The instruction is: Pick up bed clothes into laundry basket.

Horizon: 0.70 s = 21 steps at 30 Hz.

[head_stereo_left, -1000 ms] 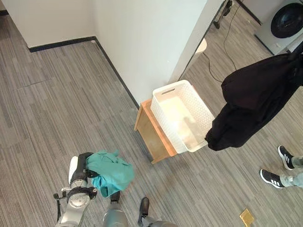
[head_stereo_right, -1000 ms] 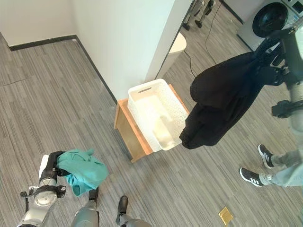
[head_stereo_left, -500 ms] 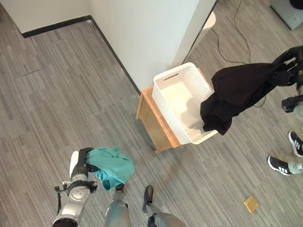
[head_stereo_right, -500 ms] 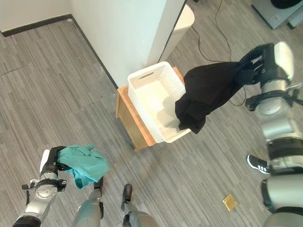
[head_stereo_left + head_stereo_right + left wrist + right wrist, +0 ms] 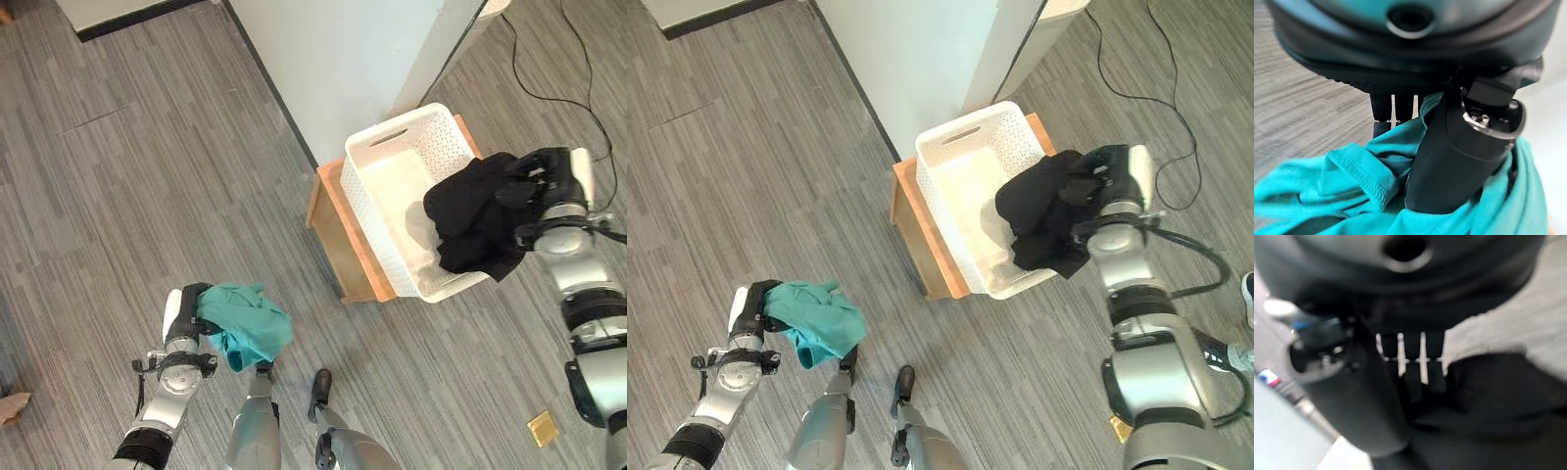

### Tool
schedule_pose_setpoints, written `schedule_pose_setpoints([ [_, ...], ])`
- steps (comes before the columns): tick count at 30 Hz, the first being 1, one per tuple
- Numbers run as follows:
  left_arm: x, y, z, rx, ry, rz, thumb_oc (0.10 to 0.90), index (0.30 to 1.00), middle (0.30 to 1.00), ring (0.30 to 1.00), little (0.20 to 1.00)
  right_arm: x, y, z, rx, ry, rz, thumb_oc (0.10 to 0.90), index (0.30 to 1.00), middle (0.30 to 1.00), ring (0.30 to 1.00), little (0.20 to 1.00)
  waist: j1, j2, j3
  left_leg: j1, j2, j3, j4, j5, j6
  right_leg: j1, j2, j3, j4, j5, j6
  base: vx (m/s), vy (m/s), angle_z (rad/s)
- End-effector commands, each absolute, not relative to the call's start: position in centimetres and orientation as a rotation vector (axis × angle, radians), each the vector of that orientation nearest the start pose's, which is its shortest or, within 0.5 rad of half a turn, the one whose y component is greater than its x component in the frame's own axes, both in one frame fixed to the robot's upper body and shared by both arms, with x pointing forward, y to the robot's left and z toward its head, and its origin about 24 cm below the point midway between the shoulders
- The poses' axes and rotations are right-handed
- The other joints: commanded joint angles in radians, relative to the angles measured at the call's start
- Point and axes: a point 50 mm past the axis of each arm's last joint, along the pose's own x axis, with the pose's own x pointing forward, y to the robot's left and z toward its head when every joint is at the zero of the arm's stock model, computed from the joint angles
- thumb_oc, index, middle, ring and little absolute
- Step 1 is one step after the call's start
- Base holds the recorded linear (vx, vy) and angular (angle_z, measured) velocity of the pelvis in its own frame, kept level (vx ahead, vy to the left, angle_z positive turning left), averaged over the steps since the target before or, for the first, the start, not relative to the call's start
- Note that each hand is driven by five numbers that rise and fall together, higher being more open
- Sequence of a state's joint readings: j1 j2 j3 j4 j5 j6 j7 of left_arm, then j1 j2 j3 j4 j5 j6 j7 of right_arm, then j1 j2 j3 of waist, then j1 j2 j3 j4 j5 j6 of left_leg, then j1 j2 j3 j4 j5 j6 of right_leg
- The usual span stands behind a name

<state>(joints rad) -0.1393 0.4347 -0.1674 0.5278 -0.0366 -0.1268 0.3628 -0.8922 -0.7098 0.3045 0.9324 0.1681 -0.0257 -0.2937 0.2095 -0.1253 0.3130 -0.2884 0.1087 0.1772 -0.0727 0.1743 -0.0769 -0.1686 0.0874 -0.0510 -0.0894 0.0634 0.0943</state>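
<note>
Your right hand grips the black garment draped over the basket's near corner, so release it inside next, then bring over the teal cloth clenched in your left hand.

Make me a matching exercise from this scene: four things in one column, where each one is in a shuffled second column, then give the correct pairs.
Things:
1. black garment
2. teal garment
3. white laundry basket
4. wooden stand

Places:
A. directly on the floor, against the wall corner
B. held in the left hand, low over the floor
C. on top of the wooden stand
D. held in the right hand, draped over the basket's rim

Pairs: 1-D, 2-B, 3-C, 4-A
</note>
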Motion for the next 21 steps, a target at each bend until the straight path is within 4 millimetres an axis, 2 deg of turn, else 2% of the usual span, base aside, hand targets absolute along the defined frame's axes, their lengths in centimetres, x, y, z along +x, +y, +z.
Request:
schedule_pose_setpoints([
  [1,27.4,23.8,2.7,0.494,-0.016,0.264,0.400,0.300,0.300,0.300,0.300,38.8,-27.8,21.2,-0.650,-0.234,-0.453,0.400,0.300,0.300,0.300,0.300,0.034,-0.061,-0.055,-0.002,-0.003,0.046,-0.015,-0.089,-0.083,-0.103,-0.099,0.045,0.004,0.008,0.138,0.02,-0.010,0.19],
  [4,27.7,23.3,2.9,0.489,-0.027,0.255,0.400,0.300,0.300,0.300,0.300,39.5,-25.4,20.5,-0.643,-0.236,-0.397,0.400,0.300,0.300,0.300,0.300,0.048,-0.062,-0.046,-0.004,-0.005,0.039,-0.015,-0.088,-0.082,-0.105,-0.098,0.044,0.004,0.009,0.134,0.01,-0.010,0.05],
  [6,28.0,22.9,3.2,0.483,-0.043,0.249,0.400,0.300,0.300,0.300,0.300,39.9,-23.7,19.0,-0.635,-0.209,-0.347,0.400,0.300,0.300,0.300,0.300,0.056,-0.058,-0.034,-0.009,-0.004,0.037,-0.015,-0.085,-0.082,-0.110,-0.097,0.044,0.004,0.009,0.131,0.00,-0.005,0.03],
  [12,28.3,22.3,3.3,0.488,-0.057,0.234,0.400,0.300,0.300,0.300,0.300,40.5,-20.6,17.1,-0.637,-0.169,-0.263,0.400,0.300,0.300,0.300,0.300,0.079,-0.048,-0.018,-0.022,-0.006,0.028,-0.015,-0.082,-0.082,-0.121,-0.094,0.042,0.007,0.012,0.127,0.00,-0.012,0.09],
  [15,28.4,22.0,3.4,0.488,-0.063,0.229,0.400,0.300,0.300,0.300,0.300,40.6,-20.4,16.9,-0.657,-0.160,-0.259,0.400,0.300,0.300,0.300,0.300,0.080,-0.044,-0.014,-0.024,-0.007,0.027,-0.015,-0.081,-0.082,-0.125,-0.095,0.042,0.008,0.013,0.125,0.00,-0.003,0.01],
  [16,28.6,21.9,3.5,0.489,-0.070,0.226,0.400,0.300,0.300,0.300,0.300,40.6,-20.9,16.8,-0.672,-0.144,-0.277,0.541,0.512,0.512,0.512,0.512,0.083,-0.042,-0.012,-0.026,-0.007,0.026,-0.015,-0.081,-0.082,-0.127,-0.094,0.041,0.009,0.014,0.124,-0.01,-0.002,0.04],
  [17,28.6,21.8,3.5,0.488,-0.073,0.223,0.400,0.300,0.300,0.300,0.300,40.7,-21.4,17.0,-0.676,-0.141,-0.292,0.800,0.900,0.900,0.900,0.900,0.082,-0.041,-0.012,-0.026,-0.008,0.027,-0.015,-0.081,-0.082,-0.128,-0.093,0.040,0.010,0.013,0.124,0.00,0.000,0.00],
  [18,28.7,21.8,3.6,0.489,-0.074,0.222,0.400,0.300,0.300,0.300,0.300,40.6,-21.8,17.0,-0.681,-0.133,-0.308,0.800,0.900,0.900,0.900,0.900,0.082,-0.041,-0.012,-0.026,-0.008,0.028,-0.015,-0.082,-0.082,-0.128,-0.092,0.040,0.010,0.013,0.123,0.00,0.000,0.00],
  [19,28.6,21.9,3.5,0.492,-0.071,0.221,0.400,0.300,0.300,0.300,0.300,40.5,-23.2,17.5,-0.715,-0.123,-0.350,0.800,0.900,0.900,0.900,0.900,0.080,-0.043,-0.012,-0.024,-0.009,0.029,-0.015,-0.082,-0.083,-0.127,-0.091,0.037,0.011,0.013,0.124,0.00,0.000,0.00],
  [20,28.6,21.9,3.5,0.492,-0.071,0.220,0.400,0.300,0.300,0.300,0.300,40.5,-23.2,17.5,-0.715,-0.124,-0.350,0.800,0.900,0.900,0.900,0.900,0.080,-0.042,-0.011,-0.024,-0.009,0.029,-0.015,-0.082,-0.083,-0.127,-0.091,0.037,0.011,0.013,0.124,-0.01,-0.010,0.03],
  [21,28.5,22.1,3.4,0.495,-0.068,0.222,0.400,0.300,0.300,0.300,0.300,40.4,-24.0,18.4,-0.744,-0.140,-0.374,0.800,0.900,0.900,0.900,0.900,0.078,-0.045,-0.013,-0.021,-0.008,0.030,-0.015,-0.084,-0.083,-0.126,-0.090,0.036,0.011,0.013,0.125,0.00,-0.009,0.04],
])
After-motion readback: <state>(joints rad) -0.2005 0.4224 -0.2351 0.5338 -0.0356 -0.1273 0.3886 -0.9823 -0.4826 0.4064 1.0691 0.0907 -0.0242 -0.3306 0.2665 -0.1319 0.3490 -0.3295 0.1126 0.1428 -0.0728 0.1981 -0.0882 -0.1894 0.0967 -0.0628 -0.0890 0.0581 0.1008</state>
